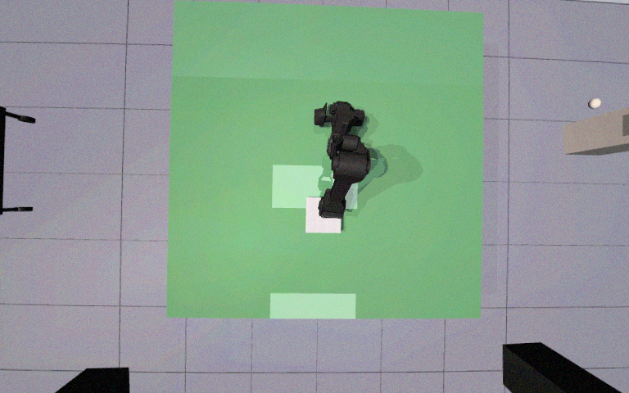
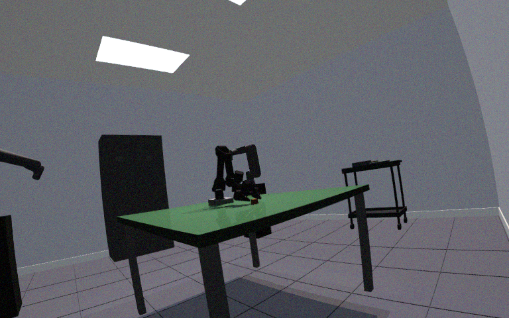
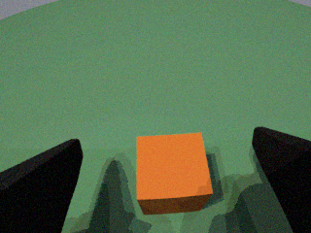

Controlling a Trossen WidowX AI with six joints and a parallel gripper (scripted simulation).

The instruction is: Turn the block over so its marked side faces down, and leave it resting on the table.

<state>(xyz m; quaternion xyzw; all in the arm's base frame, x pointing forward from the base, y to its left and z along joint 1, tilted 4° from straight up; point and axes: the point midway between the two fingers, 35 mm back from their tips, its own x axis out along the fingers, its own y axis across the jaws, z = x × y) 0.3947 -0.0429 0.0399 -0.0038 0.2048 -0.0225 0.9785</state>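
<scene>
The orange block (image 3: 174, 166) (image 2: 254, 201) sits on the green table (image 1: 230, 258) (image 2: 194, 226) (image 3: 155, 73). In the wrist view its upper face and a darker side face show plain orange, with no mark visible. In the top view the arm hides the block. My gripper (image 3: 169, 143) (image 2: 250, 198) is wide open, with one black finger on each side of the block and a gap to each. The block's underside and far sides are hidden.
The arm's white base plate (image 1: 314, 224) (image 2: 221, 201) stands on the table behind the gripper. A black cart (image 2: 375, 212) stands on the floor beyond the table, and a dark panel (image 2: 133, 189) stands behind it. Another robot arm (image 2: 16, 157) is at the far left.
</scene>
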